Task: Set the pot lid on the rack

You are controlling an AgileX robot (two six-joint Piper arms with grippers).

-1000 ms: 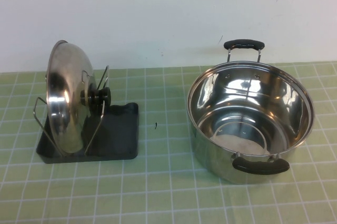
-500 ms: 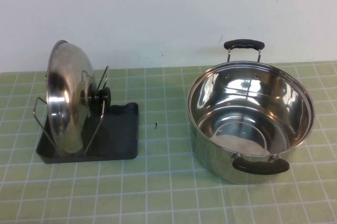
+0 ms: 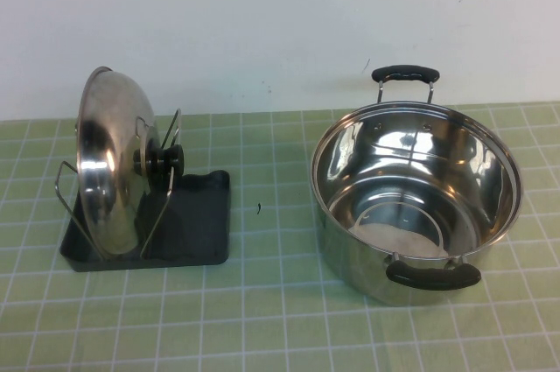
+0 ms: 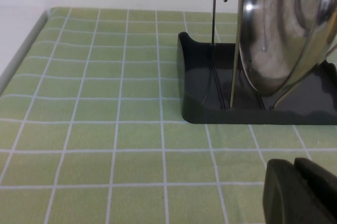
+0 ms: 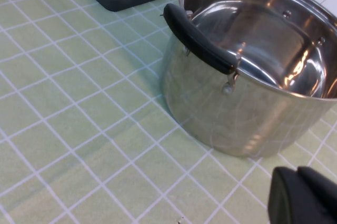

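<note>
The lid (image 3: 109,162) stands on edge in the rack (image 3: 188,232), its knob (image 3: 163,160) poking between the wire loops, so the placing looks done. The left gripper (image 4: 303,190) hangs above the table, just short of the rack's tray, with the lid ahead of it and a little to one side; it holds nothing and is shut. The right gripper (image 5: 305,195) rests near the pot (image 3: 416,201), likewise empty and shut. What remains is to keep both arms clear of the wires, so the lid is not jolted off.
</note>
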